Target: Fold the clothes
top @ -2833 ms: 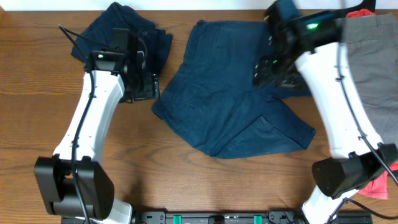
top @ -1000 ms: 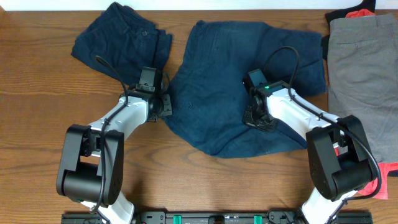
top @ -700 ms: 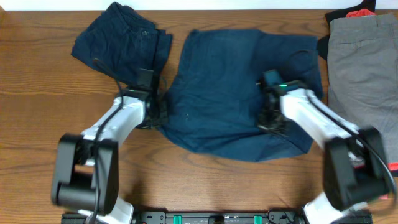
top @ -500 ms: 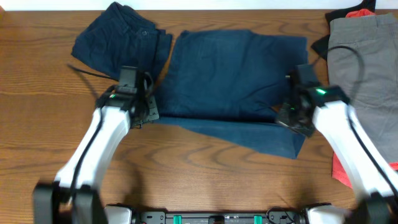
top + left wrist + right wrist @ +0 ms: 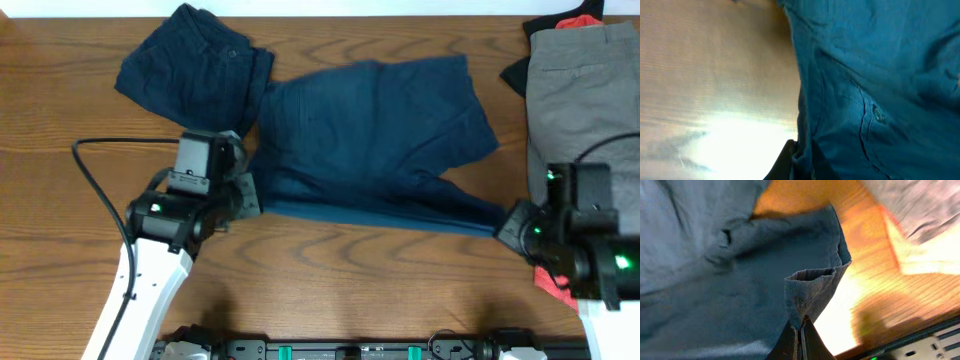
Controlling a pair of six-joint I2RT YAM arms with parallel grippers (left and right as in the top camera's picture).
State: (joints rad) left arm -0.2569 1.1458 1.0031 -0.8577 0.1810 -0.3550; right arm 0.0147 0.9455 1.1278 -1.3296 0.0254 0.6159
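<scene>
Dark navy shorts (image 5: pixel 372 135) lie spread across the middle of the table, their near hem stretched taut between both grippers. My left gripper (image 5: pixel 246 196) is shut on the hem's left corner. In the left wrist view the navy cloth (image 5: pixel 880 85) fills the right side, and its edge is pinched in the left gripper (image 5: pixel 801 169). My right gripper (image 5: pixel 508 226) is shut on the right corner. The right wrist view shows a folded tab of cloth (image 5: pixel 807 292) rising out of the closed right gripper (image 5: pixel 800 341).
A second navy garment (image 5: pixel 195 70) lies bunched at the back left. Grey shorts (image 5: pixel 585 95) lie at the right edge, with a black piece (image 5: pixel 517 72) and a coral-red piece (image 5: pixel 574 20) behind them. More coral-red cloth (image 5: pixel 548 280) shows by the right arm.
Both arms have drawn back toward the table's front edge, the right one also swinging right. The shorts' near hem came with them and now stretches longer between the grippers.
</scene>
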